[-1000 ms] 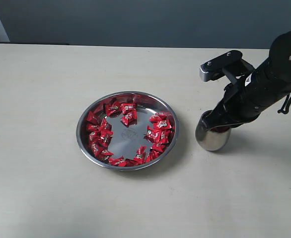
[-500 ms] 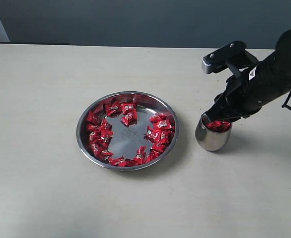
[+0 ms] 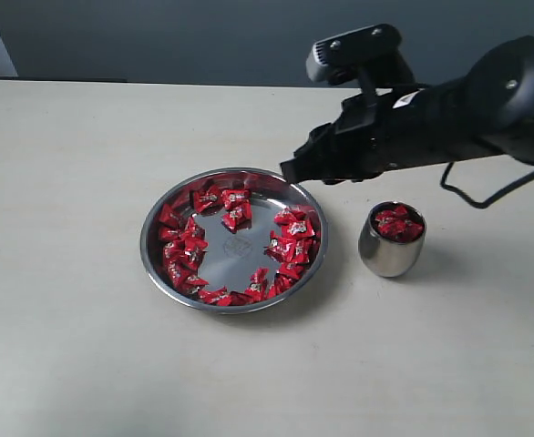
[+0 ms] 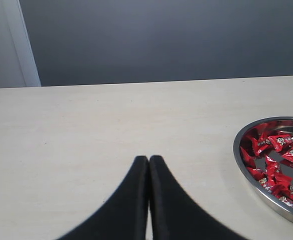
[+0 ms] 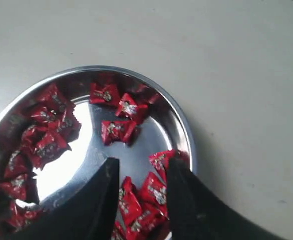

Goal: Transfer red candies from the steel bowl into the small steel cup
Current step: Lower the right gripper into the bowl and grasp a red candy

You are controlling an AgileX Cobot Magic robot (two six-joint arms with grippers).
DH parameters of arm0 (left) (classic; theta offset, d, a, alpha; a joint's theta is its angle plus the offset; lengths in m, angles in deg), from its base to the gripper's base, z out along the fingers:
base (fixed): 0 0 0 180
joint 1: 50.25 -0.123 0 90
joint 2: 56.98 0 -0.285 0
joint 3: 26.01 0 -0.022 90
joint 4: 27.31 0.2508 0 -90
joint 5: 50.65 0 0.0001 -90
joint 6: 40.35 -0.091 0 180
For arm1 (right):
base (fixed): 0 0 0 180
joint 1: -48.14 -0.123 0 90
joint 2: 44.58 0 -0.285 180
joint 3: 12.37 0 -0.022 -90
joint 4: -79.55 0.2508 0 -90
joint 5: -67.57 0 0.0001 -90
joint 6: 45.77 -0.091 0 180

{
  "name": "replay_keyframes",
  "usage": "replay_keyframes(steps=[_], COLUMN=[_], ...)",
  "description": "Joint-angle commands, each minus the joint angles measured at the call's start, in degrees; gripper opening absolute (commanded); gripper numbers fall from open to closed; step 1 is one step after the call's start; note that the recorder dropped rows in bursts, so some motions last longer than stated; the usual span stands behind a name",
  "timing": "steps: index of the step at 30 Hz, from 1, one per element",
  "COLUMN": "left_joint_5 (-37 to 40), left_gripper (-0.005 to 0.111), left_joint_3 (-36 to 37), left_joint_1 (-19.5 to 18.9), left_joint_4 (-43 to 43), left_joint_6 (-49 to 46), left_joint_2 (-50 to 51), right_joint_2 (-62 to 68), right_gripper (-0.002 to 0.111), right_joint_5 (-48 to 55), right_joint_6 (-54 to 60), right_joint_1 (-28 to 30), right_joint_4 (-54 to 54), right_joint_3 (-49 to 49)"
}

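The steel bowl (image 3: 240,261) sits mid-table with red candies (image 3: 183,248) ringed round its inner wall. To its right stands the small steel cup (image 3: 390,252), holding a few red candies (image 3: 397,224). My right gripper (image 3: 291,170) hovers over the bowl's far right rim, open and empty. In the right wrist view its fingers (image 5: 142,167) straddle candies (image 5: 154,192) lying below on the bowl (image 5: 185,126). My left gripper (image 4: 149,161) is shut on nothing, high over bare table left of the bowl (image 4: 238,159); it is out of the exterior view.
The pale table (image 3: 76,164) stretches to a far edge against a dark wall (image 3: 203,36). A black cable (image 3: 486,196) loops from the right arm above and beyond the cup.
My right gripper has risen from the cup's mouth and swung left to the bowl's far right rim. The candies in the cup are now uncovered.
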Motion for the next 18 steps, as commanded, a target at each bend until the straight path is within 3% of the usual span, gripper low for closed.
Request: replay_keyframes(steps=[1,11,13,15,18], left_joint_5=[-0.2,-0.2,-0.2,-0.2,-0.2], left_gripper=[0.0,0.0,0.0,0.0,0.0], left_joint_3=[0.1,0.1,0.1,0.1,0.1], left_joint_1=[0.3,0.3,0.3,0.3,0.3], left_joint_4=[0.1,0.1,0.1,0.1,0.1], left_joint_6=[0.1,0.1,0.1,0.1,0.1], left_joint_2=[-0.3,-0.3,-0.3,-0.3,-0.3], right_joint_2=[6.9,24.1,26.8,31.2,32.6], right_gripper=[0.033,0.033,0.037,0.052,0.053], right_joint_5=[-2.8,7.0,9.5,14.0,15.5], right_joint_6=[2.8,4.3,4.7,4.7,4.2], right_joint_1=[-2.7,-3.3,-3.3,-3.3,-3.3], right_joint_4=[2.0,1.6,1.1,-0.8,-1.0], right_joint_3=[4.6,21.3,24.3,29.0,30.0])
